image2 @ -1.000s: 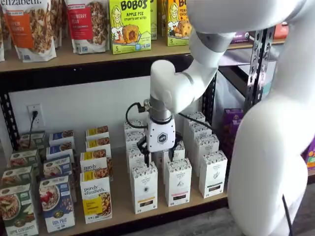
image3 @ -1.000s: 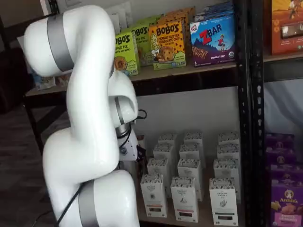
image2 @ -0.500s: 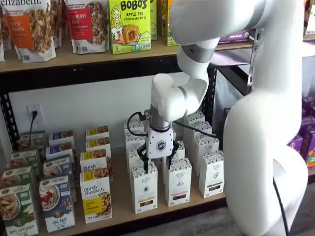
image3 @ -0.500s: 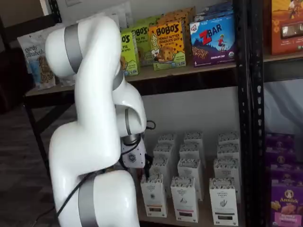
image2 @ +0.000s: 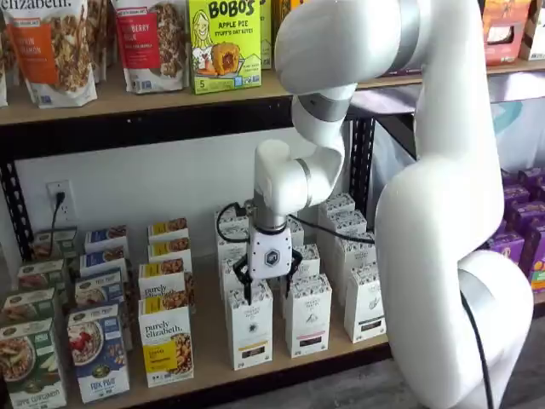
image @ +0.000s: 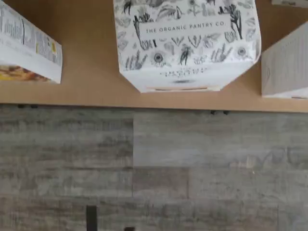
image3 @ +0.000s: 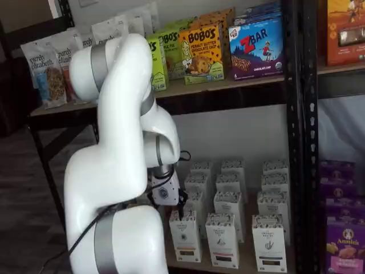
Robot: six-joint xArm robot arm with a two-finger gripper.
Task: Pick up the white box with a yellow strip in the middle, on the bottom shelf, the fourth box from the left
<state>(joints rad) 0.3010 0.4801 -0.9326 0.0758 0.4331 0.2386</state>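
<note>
At the front edge of the bottom shelf (image2: 281,362), the white box (image2: 249,326) stands upright below and behind the gripper (image2: 266,290), whose released fingers are in front of the box.

Matt white cardboard, printed with dark botanical drawings, forms the white box (image: 186,45) on the bottom shelf (image: 91,53), a smooth light-brown wooden board. Below lies grey, wood-grain plank flooring (image: 154,168). The arm's (image2: 443,213) white shell looks glossy plastic

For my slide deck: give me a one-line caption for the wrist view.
Looking straight down on the white box, floral top reading "The Organic Pantry Co.", at the bottom shelf front edge.
</note>
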